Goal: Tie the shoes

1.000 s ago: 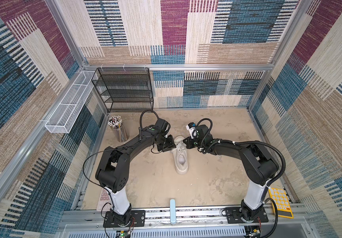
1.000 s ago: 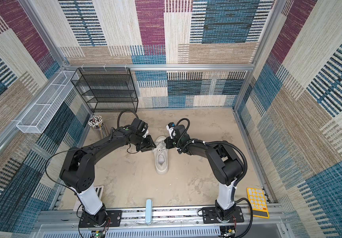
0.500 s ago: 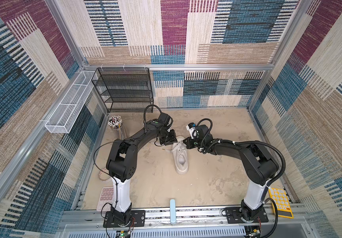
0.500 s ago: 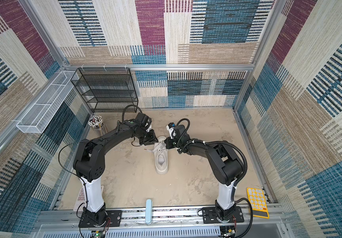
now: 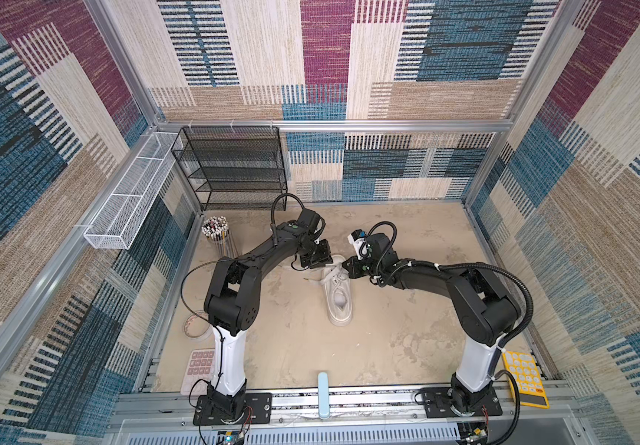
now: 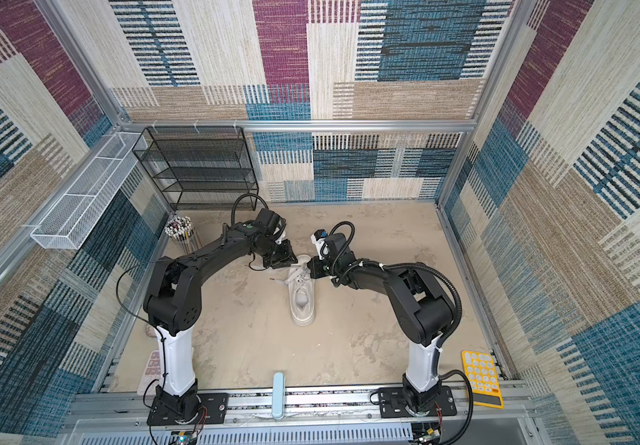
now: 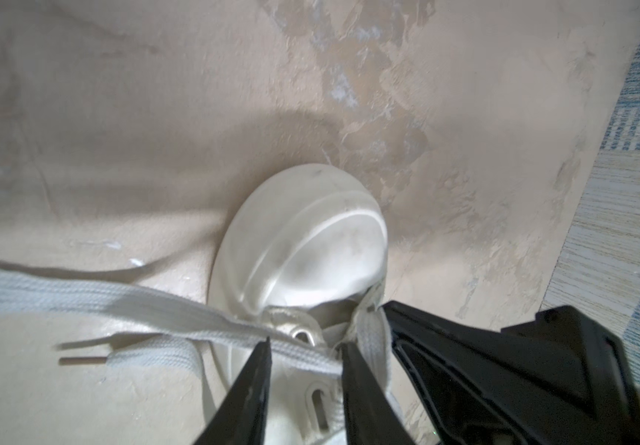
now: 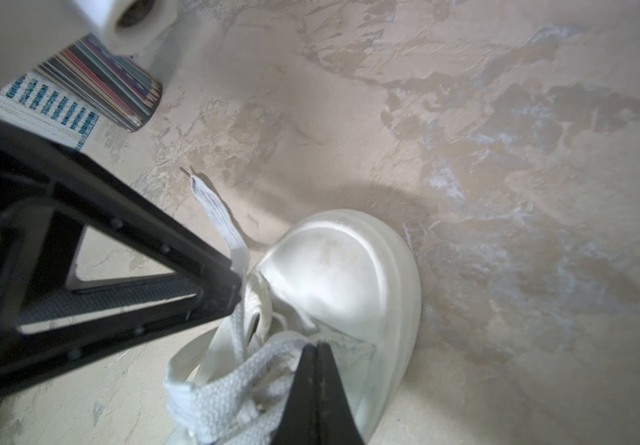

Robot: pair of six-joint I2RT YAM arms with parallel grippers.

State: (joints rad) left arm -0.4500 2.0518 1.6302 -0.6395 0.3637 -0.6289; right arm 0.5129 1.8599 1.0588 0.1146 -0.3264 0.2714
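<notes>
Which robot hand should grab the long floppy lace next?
Left. The left hand is open with the long lace running between its fingers, so it only needs to close. The right hand is shut, seemingly pinching the other lace on the shoe.

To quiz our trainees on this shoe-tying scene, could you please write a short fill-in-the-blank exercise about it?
1. The toe of the sneaker points ___ the rear wall.
2. The left gripper is ___, with a lace running through it.
3. The right gripper is ___.
4. The calculator beside the right arm is ___.
Missing words: toward; open; shut; yellow.
</notes>
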